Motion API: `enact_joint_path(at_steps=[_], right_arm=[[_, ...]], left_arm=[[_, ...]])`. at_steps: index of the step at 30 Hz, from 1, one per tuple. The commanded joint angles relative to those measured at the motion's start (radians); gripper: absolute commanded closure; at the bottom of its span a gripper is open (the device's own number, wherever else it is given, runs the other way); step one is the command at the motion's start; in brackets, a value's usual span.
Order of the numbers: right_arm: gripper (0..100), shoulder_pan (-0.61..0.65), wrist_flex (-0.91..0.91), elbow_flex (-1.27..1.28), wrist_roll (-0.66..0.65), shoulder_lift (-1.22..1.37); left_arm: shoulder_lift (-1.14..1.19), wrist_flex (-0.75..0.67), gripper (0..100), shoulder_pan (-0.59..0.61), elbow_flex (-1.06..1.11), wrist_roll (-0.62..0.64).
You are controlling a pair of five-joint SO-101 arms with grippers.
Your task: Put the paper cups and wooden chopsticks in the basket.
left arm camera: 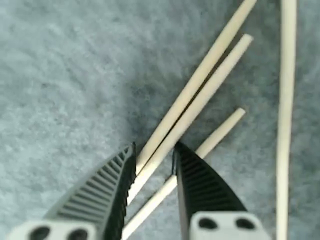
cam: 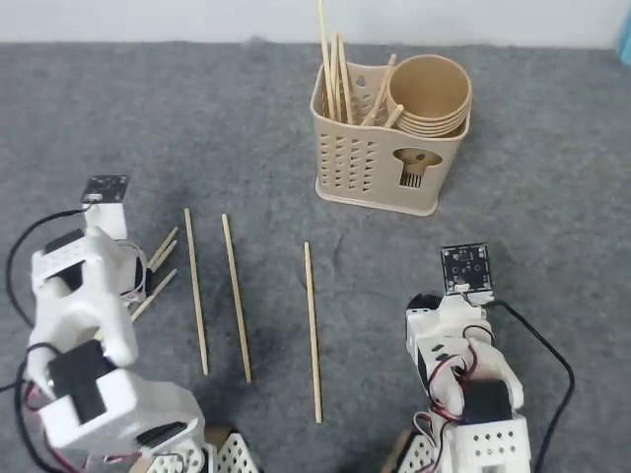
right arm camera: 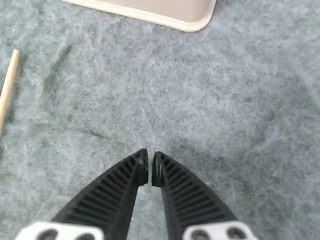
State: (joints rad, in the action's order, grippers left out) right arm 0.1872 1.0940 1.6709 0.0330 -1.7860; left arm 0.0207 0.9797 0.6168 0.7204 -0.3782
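Left end effector point(left arm camera: 154, 149) narrowly straddles two chopsticks point(left arm camera: 216, 50); right end effector point(right arm camera: 150, 167) closed, empty, basket point(cam: 365, 158) at eleven o'clock.

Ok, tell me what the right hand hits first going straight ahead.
Bare grey mat lies ahead of the shut right hand; beyond it, the basket base. Depth is unclear.

Paper cups point(cam: 430, 91), some chopsticks point(cam: 336, 69) in basket point(cam: 375, 169); other chopsticks point(cam: 312, 330) flat outside.
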Motion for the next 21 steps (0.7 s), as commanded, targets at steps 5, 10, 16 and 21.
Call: enact_joint_path(at_steps=[5, 10, 16, 21], right_arm=[[96.9, -0.012, 0.002, 0.012, -0.012, -0.024], [96.9, -0.012, 0.002, 0.012, -0.012, -0.024], [96.9, -0.012, 0.002, 0.012, -0.012, -0.024], [96.9, -0.012, 0.002, 0.012, -0.012, -0.024]], left_arm=[[0.005, 0.034, 98, 0.003, -0.051, -0.012], [0.005, 0.192, 99, 0.003, -0.188, -0.011], [0.005, 0.370, 99, 0.000, -0.390, 0.040], [0.003, 0.434, 99, -0.038, -0.553, 0.152]])
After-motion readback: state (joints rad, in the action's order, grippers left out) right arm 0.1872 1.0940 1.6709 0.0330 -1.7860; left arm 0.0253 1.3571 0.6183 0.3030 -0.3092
